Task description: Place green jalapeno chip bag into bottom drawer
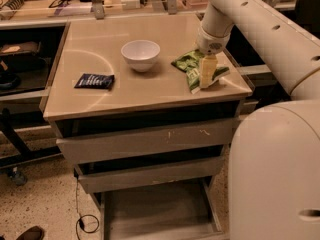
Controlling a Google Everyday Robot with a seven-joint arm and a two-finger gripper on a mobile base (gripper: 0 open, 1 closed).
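Note:
The green jalapeno chip bag (186, 61) lies wrinkled on the right side of the beige cabinet top (100, 39), close to the right edge. My gripper (207, 82) points straight down from the white arm and sits on the bag's right half, covering part of it. The bottom drawer (155, 209) is pulled out at the foot of the cabinet, and its flat grey floor shows. The two shallower drawers above it stick out a little.
A white bowl (140, 54) stands on the top just left of the bag. A flat dark navy packet (95, 80) lies at the left. My white base (275, 174) fills the lower right. Shelves with clutter stand behind and to the left.

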